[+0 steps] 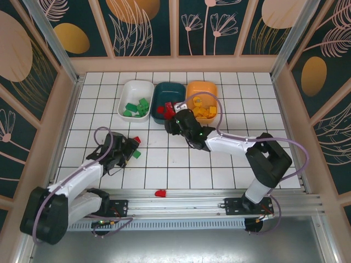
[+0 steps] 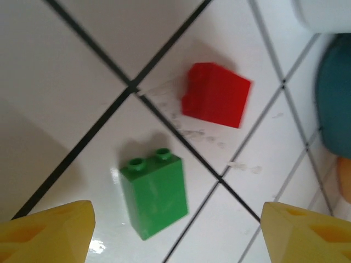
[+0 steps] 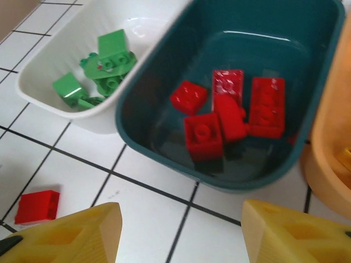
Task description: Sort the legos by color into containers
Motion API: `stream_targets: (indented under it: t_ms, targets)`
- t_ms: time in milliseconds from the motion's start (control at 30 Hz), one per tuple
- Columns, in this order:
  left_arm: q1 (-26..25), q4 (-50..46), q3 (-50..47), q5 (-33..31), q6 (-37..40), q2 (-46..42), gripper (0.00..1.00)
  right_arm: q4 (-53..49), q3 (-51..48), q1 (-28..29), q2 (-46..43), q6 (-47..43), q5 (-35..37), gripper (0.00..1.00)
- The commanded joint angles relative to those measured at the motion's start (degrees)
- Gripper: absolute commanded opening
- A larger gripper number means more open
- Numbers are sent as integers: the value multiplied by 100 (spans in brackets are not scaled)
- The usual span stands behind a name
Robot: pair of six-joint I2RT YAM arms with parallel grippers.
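Observation:
A green lego (image 2: 154,192) lies on its side on the tiles between the fingers of my open left gripper (image 2: 175,235), nearer the left finger and untouched. A red lego (image 2: 215,94) lies just beyond it. From above, the left gripper (image 1: 130,150) hovers over this green lego (image 1: 135,155) and red lego (image 1: 137,139). My right gripper (image 1: 171,118) is open and holds nothing, at the near rim of the dark teal container (image 3: 159,82), which holds several red legos (image 3: 230,107). The white container (image 3: 82,118) holds green legos (image 3: 104,63). The orange container (image 1: 202,87) holds yellow ones.
Another red lego (image 1: 160,193) lies at the table's near edge, between the arm bases. The three containers stand side by side at the back, white (image 1: 127,87), teal (image 1: 170,90), orange. Wooden walls enclose the tiled floor on three sides.

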Motion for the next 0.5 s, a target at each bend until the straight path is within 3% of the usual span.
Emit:
stream_targets:
  t_ms: [0, 133, 267, 467]
  targets:
    - [-112, -360, 367, -6, -242, 494, 79, 368, -182, -34, -385, 210, 241, 61]
    - [-202, -591, 645, -60, -413, 1019, 75, 412, -385, -79, -488, 253, 268, 61]
    - [-203, -712, 710, -226, -745, 1240, 58, 430, -543, -88, -575, 278, 295, 61]
    - [-203, -868, 1028, -90, -855, 1853, 60, 488, -835, -106, -769, 349, 337, 61]
